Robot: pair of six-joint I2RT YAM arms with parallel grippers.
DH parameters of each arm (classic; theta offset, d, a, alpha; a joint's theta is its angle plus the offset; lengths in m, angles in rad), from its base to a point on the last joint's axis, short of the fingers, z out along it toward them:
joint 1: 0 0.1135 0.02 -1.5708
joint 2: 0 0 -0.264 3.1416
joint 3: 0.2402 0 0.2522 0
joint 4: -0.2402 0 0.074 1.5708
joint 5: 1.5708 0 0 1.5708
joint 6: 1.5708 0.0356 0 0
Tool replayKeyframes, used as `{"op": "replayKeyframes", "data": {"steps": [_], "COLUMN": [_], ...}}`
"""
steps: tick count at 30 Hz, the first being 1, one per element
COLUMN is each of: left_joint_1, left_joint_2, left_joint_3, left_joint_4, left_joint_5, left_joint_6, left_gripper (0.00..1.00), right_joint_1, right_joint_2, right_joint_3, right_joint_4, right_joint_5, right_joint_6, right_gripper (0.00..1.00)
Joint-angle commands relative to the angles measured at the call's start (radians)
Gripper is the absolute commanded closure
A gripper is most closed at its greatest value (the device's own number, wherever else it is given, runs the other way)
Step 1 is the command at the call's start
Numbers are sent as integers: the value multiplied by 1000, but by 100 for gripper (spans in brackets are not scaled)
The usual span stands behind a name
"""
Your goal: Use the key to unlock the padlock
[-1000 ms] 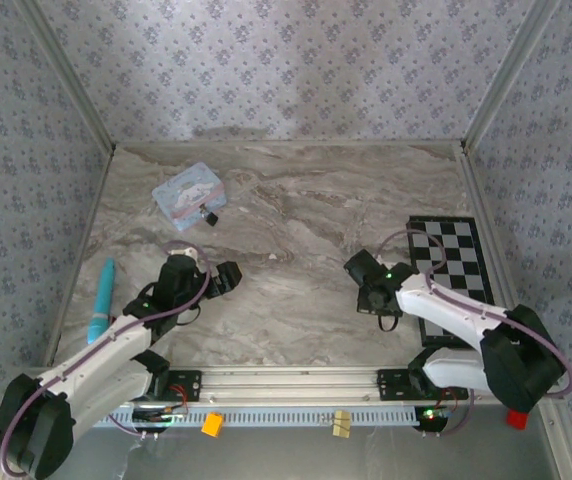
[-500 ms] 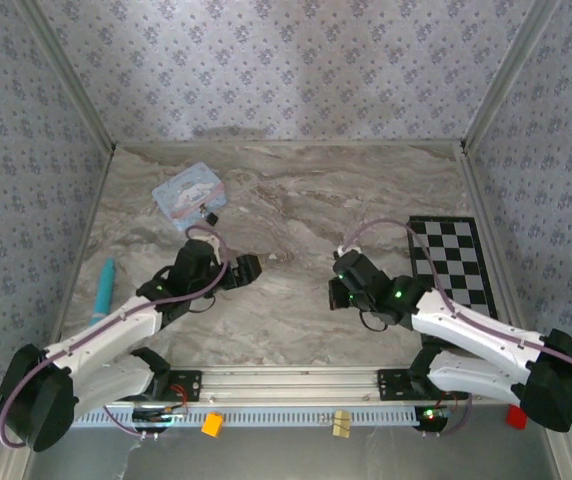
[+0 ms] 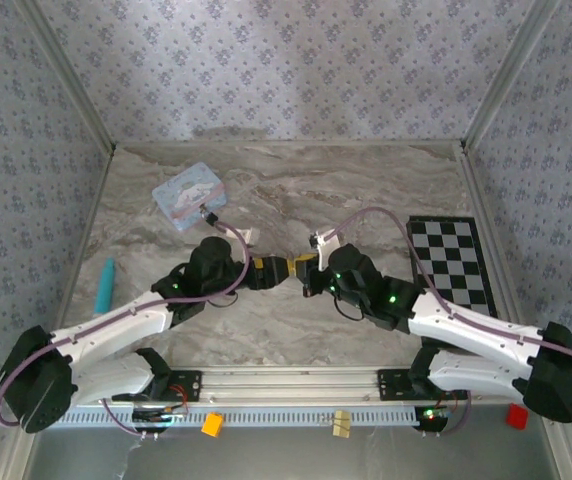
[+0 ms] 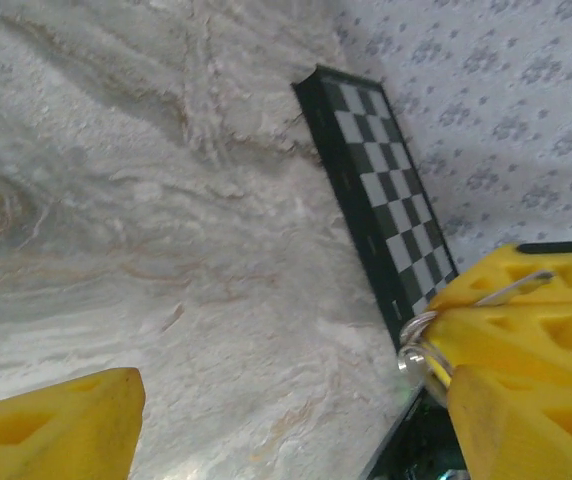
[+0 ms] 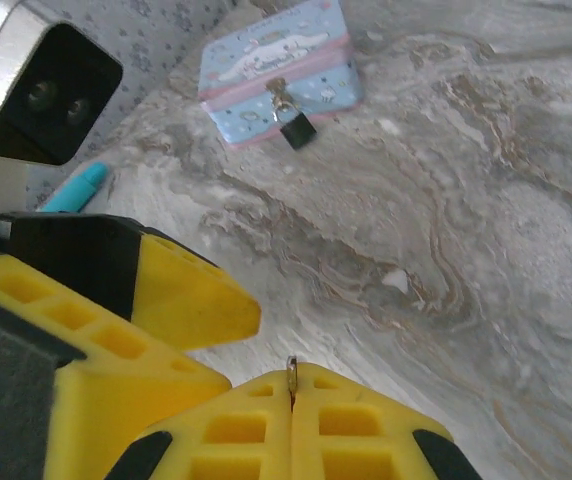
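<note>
From above, the left gripper (image 3: 274,270) and the right gripper (image 3: 303,272) meet tip to tip in the air above the marble table (image 3: 366,190). They are well away from the light-blue tin (image 3: 188,192), closer to the arms and off to its right. That view is too far off to show the key.

The right wrist view does show it. The key (image 5: 291,370) is a thin sliver of grey metal that peeks out of the crack between the right gripper's two yellow fingers (image 5: 361,420). Those fingers are pressed tight together on it, and most of the key is hidden inside the pinch. One of the left gripper's yellow fingers (image 5: 194,292) sits just beside it. I cannot tell if it touches.

The left wrist view shows something else. A small silver ring (image 4: 416,358) pokes out from between yellow blocks at the right edge. One left finger (image 4: 56,425) is far across in the bottom corner, so the left gripper's fingers are wide apart. The yellow blocks on the right are cut off, and I cannot tell which gripper each one belongs to.

The padlock (image 5: 299,128) hangs on the front side of the tin and touches it. It is well apart from the key and from both grippers. A teal stick (image 3: 104,290) lies nearer the arms than the tin, off to its left. A checkerboard (image 3: 451,262) lies far to the tin's right.
</note>
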Motion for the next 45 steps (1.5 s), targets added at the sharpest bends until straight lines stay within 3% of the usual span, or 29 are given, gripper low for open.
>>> {"op": "replayKeyframes", "data": {"steps": [1, 9, 18, 33, 45], "left_joint_1": [-8, -8, -8, -7, -7], "left_joint_2": [-28, -69, -132, -118, -118], "left_joint_3": [-20, -36, -60, -51, -37], "left_joint_4": [127, 100, 127, 102, 97], "left_joint_5": [37, 25, 11, 5, -10], "left_joint_6": [-26, -24, -33, -10, 10], "left_gripper": [23, 30, 24, 48, 59], "right_joint_1": [21, 37, 38, 50, 52], "right_joint_2": [21, 23, 30, 28, 46], "right_joint_3": [21, -3, 0, 7, 13], "right_joint_4": [112, 149, 142, 155, 142], "right_joint_5": [-37, 2, 23, 4, -16], "right_joint_6": [-27, -24, -20, -20, -13], "right_gripper": [99, 100, 100, 100, 100]}}
